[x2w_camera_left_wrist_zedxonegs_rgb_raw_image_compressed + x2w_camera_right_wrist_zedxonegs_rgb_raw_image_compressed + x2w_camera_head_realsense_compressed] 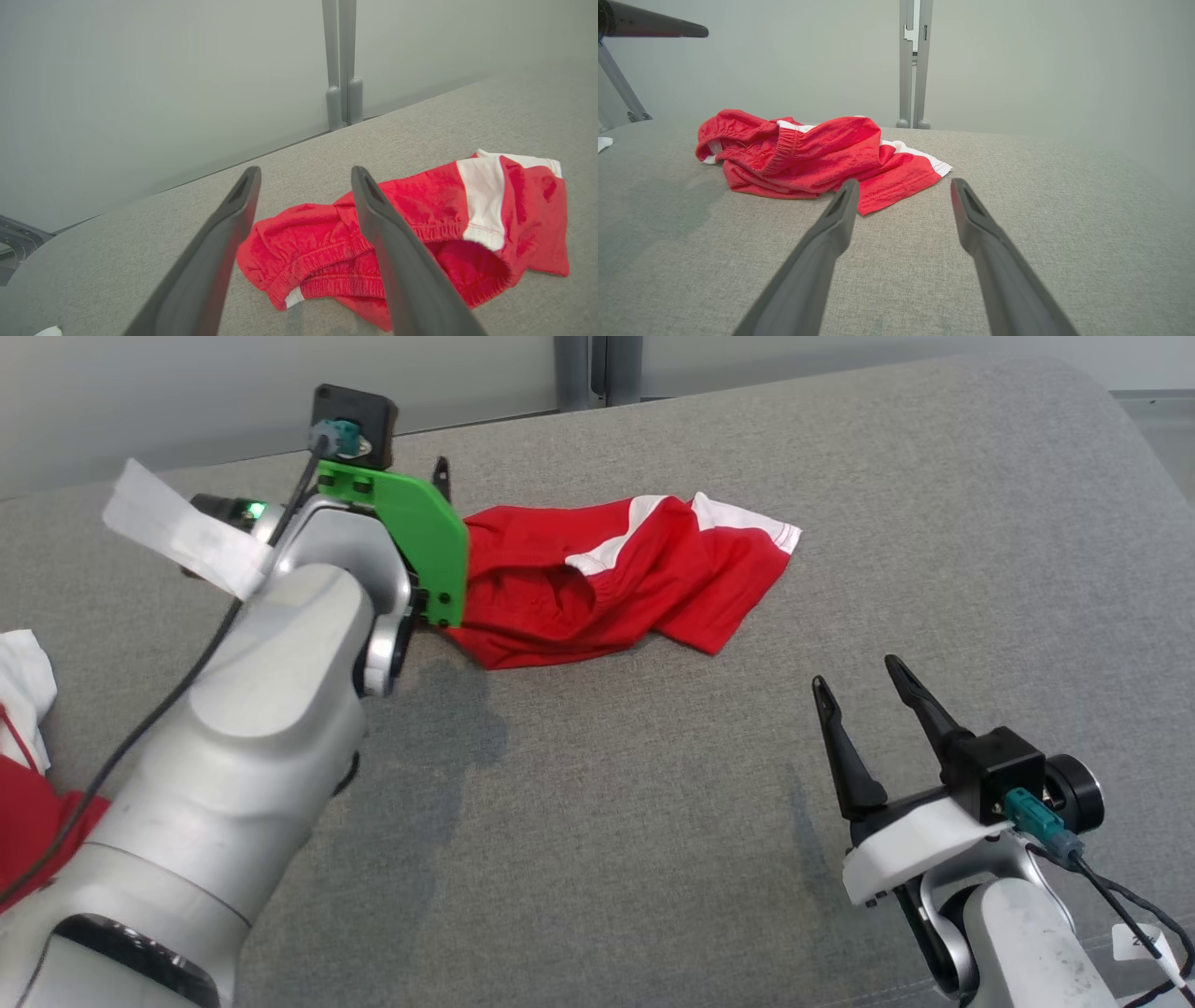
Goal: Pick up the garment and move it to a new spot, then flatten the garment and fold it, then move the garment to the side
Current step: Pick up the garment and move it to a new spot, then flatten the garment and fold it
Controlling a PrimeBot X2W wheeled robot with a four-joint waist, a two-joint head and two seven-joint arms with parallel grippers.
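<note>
On the table (653,803) the crumpled red garment (607,588) is laid far-centre, long axis left to right, white-trimmed hem pointed right. The left gripper (303,175) is held at its left end, the right gripper (857,672) near right — both jaws spread, empty.

Grey cloth-covered surface (653,784) against a plain pale wall (140,93).
The surface's woven fabric runs to a rounded far right corner; behind its far edge the matt grey-green wall panels meet at a twin vertical post (911,70) with rounded feet. Light is soft and even, leaving faint shadows on the fabric.
</note>
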